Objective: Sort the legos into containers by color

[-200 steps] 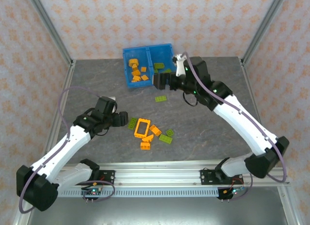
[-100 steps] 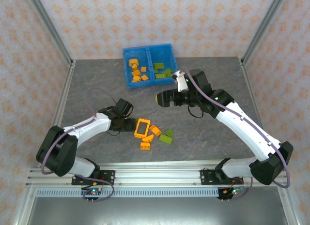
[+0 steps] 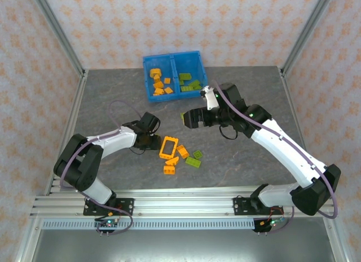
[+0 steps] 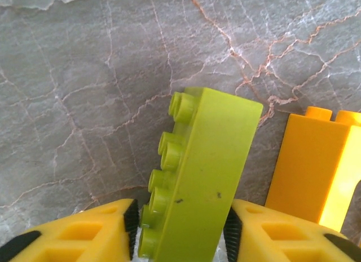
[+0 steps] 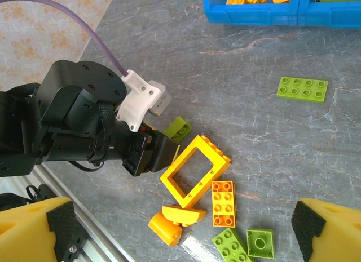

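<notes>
Left wrist: lime brick [image 4: 210, 160] in left tool [image 4: 181, 214], studs leftward, long axis outward.

No writing can be read on the legos [image 4: 203, 177] or containers [image 3: 174, 70].

Robot lab cell, aluminium frame [image 3: 59, 31], patterned backdrop panels [image 3: 180, 20]

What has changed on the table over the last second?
The left fingers reached right and closed on a lime green brick beside the orange frame, which tipped up. The right fingers, open, drew back from the blue bin toward mid-table. The bin and most other bricks stayed put.
</notes>
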You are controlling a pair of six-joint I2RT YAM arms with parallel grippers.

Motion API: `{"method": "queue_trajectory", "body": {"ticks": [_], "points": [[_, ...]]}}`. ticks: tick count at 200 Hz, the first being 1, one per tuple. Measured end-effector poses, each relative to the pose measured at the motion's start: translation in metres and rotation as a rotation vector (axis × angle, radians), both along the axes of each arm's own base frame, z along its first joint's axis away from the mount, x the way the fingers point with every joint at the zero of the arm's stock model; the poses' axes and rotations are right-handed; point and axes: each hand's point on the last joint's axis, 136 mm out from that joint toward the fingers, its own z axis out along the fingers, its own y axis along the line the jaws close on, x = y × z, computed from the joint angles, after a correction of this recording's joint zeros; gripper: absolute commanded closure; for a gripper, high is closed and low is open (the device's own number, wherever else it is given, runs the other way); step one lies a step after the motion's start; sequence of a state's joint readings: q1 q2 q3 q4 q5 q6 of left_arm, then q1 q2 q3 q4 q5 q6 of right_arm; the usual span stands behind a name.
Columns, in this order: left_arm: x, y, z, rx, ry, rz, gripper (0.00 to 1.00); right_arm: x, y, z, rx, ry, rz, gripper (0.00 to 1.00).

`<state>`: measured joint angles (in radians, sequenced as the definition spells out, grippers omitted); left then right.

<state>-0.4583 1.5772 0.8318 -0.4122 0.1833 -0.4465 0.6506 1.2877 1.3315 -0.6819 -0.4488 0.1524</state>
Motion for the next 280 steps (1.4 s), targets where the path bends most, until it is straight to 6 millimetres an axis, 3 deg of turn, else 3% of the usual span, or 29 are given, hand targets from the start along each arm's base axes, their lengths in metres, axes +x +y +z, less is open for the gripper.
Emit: {"method": "queue_trajectory", "body": {"ticks": [28, 68, 88, 121, 136, 150, 163, 190, 236, 257, 280], "points": [[0.002, 0.000, 0.000, -0.001, -0.007, -0.002, 0.75, 0.000, 0.000, -0.001, -0.002, 0.003, -0.001, 0.01], [0.008, -0.003, 0.015, -0.016, -0.041, 0.003, 0.83, -0.003, -0.001, -0.003, -0.006, 0.017, 0.003, 0.01], [0.025, -0.010, 0.055, -0.056, -0.136, 0.001, 0.85, -0.008, 0.002, -0.008, 0.001, 0.037, 0.028, 0.01], [0.078, -0.030, 0.163, -0.131, -0.402, -0.015, 0.87, -0.018, 0.005, -0.022, 0.010, 0.095, 0.064, 0.01], [0.103, -0.038, 0.202, -0.144, -0.495, -0.019, 0.89, -0.019, 0.004, -0.025, 0.010, 0.100, 0.060, 0.01], [0.128, -0.048, 0.227, -0.144, -0.555, -0.023, 0.90, -0.019, -0.002, -0.023, 0.006, 0.085, 0.030, 0.01], [0.155, -0.058, 0.238, -0.134, -0.588, -0.026, 0.92, -0.015, -0.010, -0.018, 0.002, 0.053, -0.018, 0.01], [0.220, -0.085, 0.236, -0.106, -0.623, -0.038, 0.92, -0.011, -0.031, -0.006, -0.008, -0.019, -0.127, 0.01], [0.320, -0.130, 0.207, -0.084, -0.686, -0.055, 0.89, -0.011, -0.056, 0.004, -0.007, -0.074, -0.245, 0.01], [0.344, -0.141, 0.186, -0.085, -0.712, -0.053, 0.83, -0.010, -0.060, 0.001, -0.016, -0.076, -0.268, 0.01], [0.349, -0.142, 0.151, -0.063, -0.672, -0.055, 0.72, -0.010, -0.064, -0.001, -0.036, -0.077, -0.283, 0.01]]}}
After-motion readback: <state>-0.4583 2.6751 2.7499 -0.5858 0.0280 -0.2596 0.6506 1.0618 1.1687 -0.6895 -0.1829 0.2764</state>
